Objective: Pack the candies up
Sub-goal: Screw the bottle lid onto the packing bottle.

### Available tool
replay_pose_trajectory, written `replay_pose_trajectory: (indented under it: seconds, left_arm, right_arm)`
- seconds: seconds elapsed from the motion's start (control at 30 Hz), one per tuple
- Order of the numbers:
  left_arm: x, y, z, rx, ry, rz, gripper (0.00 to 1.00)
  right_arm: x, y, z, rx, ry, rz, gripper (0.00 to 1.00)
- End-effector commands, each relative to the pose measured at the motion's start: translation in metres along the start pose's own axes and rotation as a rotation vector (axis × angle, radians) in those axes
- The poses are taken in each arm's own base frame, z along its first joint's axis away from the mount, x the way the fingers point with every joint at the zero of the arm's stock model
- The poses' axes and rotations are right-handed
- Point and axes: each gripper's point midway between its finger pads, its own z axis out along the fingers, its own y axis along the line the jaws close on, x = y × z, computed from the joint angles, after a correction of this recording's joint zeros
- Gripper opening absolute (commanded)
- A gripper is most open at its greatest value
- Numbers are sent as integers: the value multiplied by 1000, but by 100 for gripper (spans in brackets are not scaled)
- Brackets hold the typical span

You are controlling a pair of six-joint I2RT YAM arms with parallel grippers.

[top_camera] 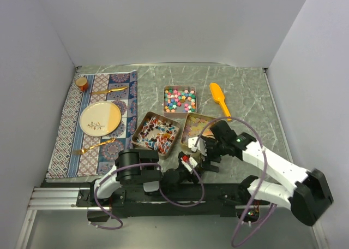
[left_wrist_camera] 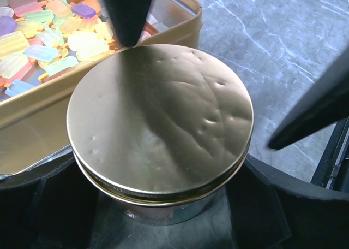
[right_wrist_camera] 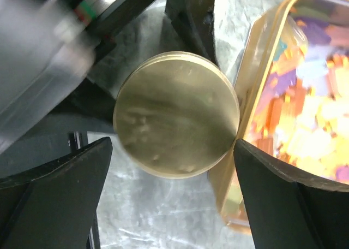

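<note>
A glass jar with a gold lid (left_wrist_camera: 161, 118) stands upright between the jaws of my left gripper (left_wrist_camera: 163, 216), which is shut on its glass body. It sits beside the tin of translucent popsicle-shaped candies (left_wrist_camera: 49, 30). My right gripper (right_wrist_camera: 173, 150) is open, its fingers (right_wrist_camera: 60, 194) spread on either side of the same lid (right_wrist_camera: 176, 113). In the top view both grippers (top_camera: 188, 166) (top_camera: 203, 150) meet at the near table edge and mostly hide the jar. Round multicolour candies (top_camera: 180, 99), lollipops on white sticks (top_camera: 157, 133) and translucent popsicle shapes fill three square tins.
An orange scoop (top_camera: 219, 99) lies right of the tins. A patterned placemat (top_camera: 95, 123) at the left holds a plate (top_camera: 100, 118), gold cutlery and a small cup (top_camera: 82, 83). White walls enclose the table.
</note>
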Motion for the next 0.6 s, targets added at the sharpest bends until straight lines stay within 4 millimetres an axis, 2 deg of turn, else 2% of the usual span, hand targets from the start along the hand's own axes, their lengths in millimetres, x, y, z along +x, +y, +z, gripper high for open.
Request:
replay_pose_trajectory:
  seconds: [0.0, 0.07, 0.1, 0.2, 0.23, 0.27, 0.3, 0.33, 0.43, 0.57]
  left_arm:
    - [62, 22, -24, -19, 162, 37, 1]
    - [64, 22, -23, -16, 169, 32, 1]
    - [64, 23, -22, -20, 171, 33, 1]
    - [65, 23, -20, -9, 168, 44, 4]
    - [64, 21, -19, 2, 163, 44, 31]
    - [62, 18, -18, 24, 157, 52, 46]
    - [60, 15, -20, 44, 152, 55, 97]
    - [60, 14, -20, 56, 155, 59, 97]
    - [54, 8, -24, 92, 158, 59, 97]
    - [51, 1, -29, 136, 179, 63, 97]
  right_arm:
    - [-4, -3, -30, 142, -72, -36, 100]
    - [-5, -2, -49, 192, -97, -113, 100]
    - [7, -1, -56, 206, -64, -135, 100]
    - [13, -2, -75, 250, -70, -170, 100]
    - [6, -3, -79, 259, -92, -170, 100]
    - [-2, -9, -82, 278, -119, -158, 100]
    - [-12, -6, -81, 254, -170, -103, 100]
    - [-25, -10, -87, 257, -203, -89, 100]
    - [-39, -20, -89, 232, -232, 6, 99]
    - [-51, -24, -91, 242, -280, 14, 99]
